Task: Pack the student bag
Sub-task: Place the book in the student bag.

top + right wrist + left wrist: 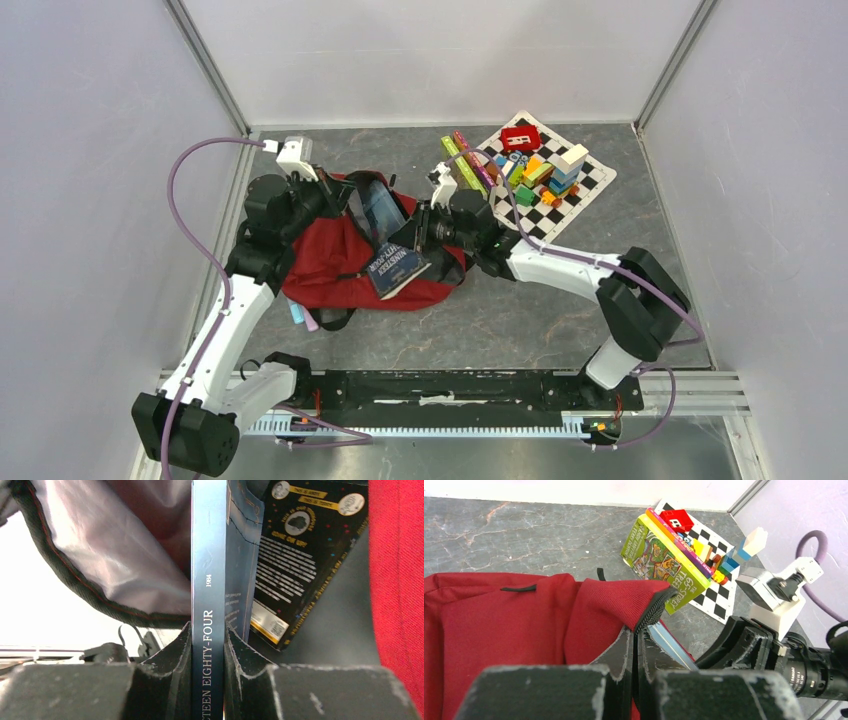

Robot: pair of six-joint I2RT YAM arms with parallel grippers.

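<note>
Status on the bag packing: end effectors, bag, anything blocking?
Left end effector shut on zipper rim of student bag. Right end effector shut on blue book, far end in the opening. Black-backed book alongside, may crowd entry.

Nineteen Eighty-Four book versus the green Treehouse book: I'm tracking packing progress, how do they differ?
The Nineteen Eighty-Four book is blue, the Treehouse book lime green. The blue one is clamped in the right gripper at the student bag opening; the green one lies ungripped on the table. Both have titled spines.
</note>
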